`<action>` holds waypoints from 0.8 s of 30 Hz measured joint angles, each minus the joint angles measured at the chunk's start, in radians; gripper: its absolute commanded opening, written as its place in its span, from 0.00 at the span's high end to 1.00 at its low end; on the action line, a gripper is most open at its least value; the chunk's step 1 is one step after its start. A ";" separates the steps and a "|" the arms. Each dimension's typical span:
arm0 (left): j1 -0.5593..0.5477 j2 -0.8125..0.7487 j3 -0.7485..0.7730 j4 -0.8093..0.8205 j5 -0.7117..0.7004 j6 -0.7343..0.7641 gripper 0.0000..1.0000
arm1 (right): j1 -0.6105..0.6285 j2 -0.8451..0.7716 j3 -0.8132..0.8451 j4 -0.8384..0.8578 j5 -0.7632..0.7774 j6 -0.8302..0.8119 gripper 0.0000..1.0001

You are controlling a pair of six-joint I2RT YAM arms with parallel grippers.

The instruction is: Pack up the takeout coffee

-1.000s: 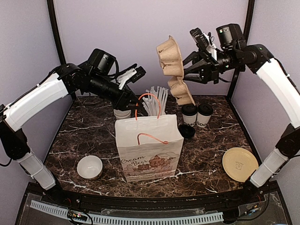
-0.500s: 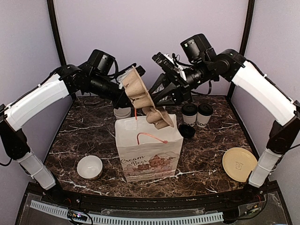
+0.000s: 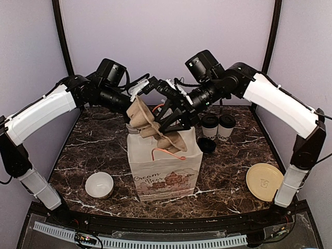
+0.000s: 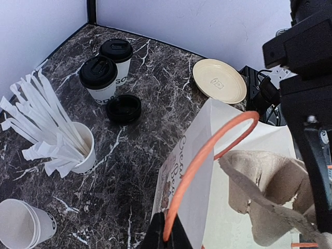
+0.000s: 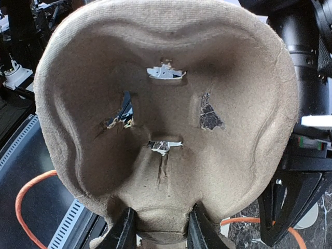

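Observation:
Two takeout coffee cups (image 3: 209,126) (image 3: 226,126) with black lids stand side by side right of the white paper bag (image 3: 165,166); the left wrist view shows them (image 4: 98,78) (image 4: 117,54) too. My left gripper (image 4: 167,234) is shut on the bag's orange handle (image 4: 207,161) at its back edge. A brown pulp cup carrier (image 3: 150,124) hangs tilted over the bag's open top, its lower end at the mouth. My right gripper (image 5: 158,228) is shut on the carrier's (image 5: 166,129) narrow middle.
A white cup of straws (image 4: 78,150) and stacked empty cups (image 4: 21,228) stand behind the bag. A loose black lid (image 3: 206,146) lies next to the coffees. A low white bowl (image 3: 99,185) sits front left, a beige plate (image 3: 265,181) front right.
The right arm swung the carrier left and down, from high at the back to the bag's mouth. The left gripper closed on the orange handle.

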 measured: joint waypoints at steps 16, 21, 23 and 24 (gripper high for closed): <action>0.006 -0.088 -0.014 0.006 -0.053 0.014 0.36 | 0.042 0.003 -0.070 -0.033 0.266 -0.013 0.71; 0.010 -0.177 -0.023 0.017 -0.117 0.018 0.33 | 0.055 0.046 -0.051 -0.104 0.347 -0.013 0.72; 0.011 -0.218 -0.037 0.033 -0.142 0.018 0.32 | 0.060 0.067 -0.051 -0.130 0.375 -0.011 0.72; 0.013 -0.241 -0.049 0.043 -0.157 0.017 0.32 | 0.062 0.074 -0.051 -0.140 0.386 -0.008 0.72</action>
